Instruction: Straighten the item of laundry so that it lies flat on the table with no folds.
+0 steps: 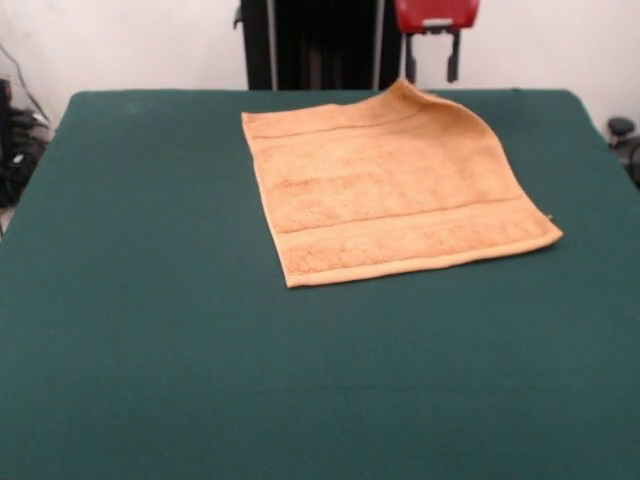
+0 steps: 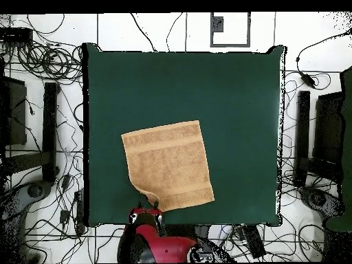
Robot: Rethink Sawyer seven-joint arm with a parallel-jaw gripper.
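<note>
The orange-tan towel (image 1: 390,190) lies spread on the dark green table (image 1: 150,300), in its far half. Its far right corner in the front view is lifted into a peak and curves down, so it does not lie flat. My gripper (image 1: 431,65) hangs just above and behind that raised corner, open, with nothing between its fingers (image 1: 453,62). In the overhead view the towel (image 2: 168,163) lies near the table's (image 2: 234,89) bottom edge. Its lower left corner is curled there, right by the gripper (image 2: 147,214).
The robot's dark pedestal (image 1: 320,45) stands behind the table's far edge. Cables and stands (image 2: 48,124) surround the table on the floor. Wide bare green cloth lies in front of the towel and to both sides.
</note>
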